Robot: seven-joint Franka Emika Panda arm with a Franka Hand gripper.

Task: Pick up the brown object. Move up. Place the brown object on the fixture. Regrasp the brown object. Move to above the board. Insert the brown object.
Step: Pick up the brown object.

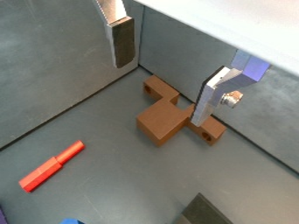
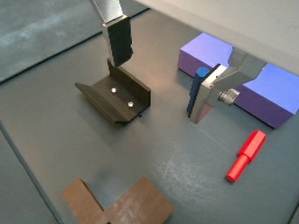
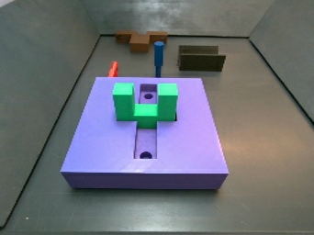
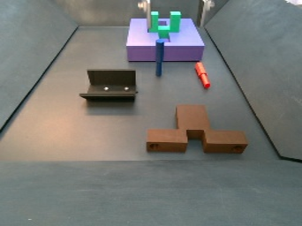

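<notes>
The brown object [image 4: 196,133], lying flat on the floor well apart from the board [image 4: 165,41], looks rigid and light, best pinched across its narrow stem by the released, empty hand [image 1: 163,70] above it.

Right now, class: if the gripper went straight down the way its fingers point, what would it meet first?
Probably bare floor. The gripper, open and empty, hangs between the brown object and the fixture, though depth is unclear.

The orange-brown blocky T-shaped piece [image 4: 196,131] lies flat on the grey floor, well apart from the lavender-purple slab board [image 4: 177,42]; the dark L-shaped bracket fixture [image 4: 111,86] stands between them. The gripper [image 1: 163,66] hangs open above the brown piece.
</notes>
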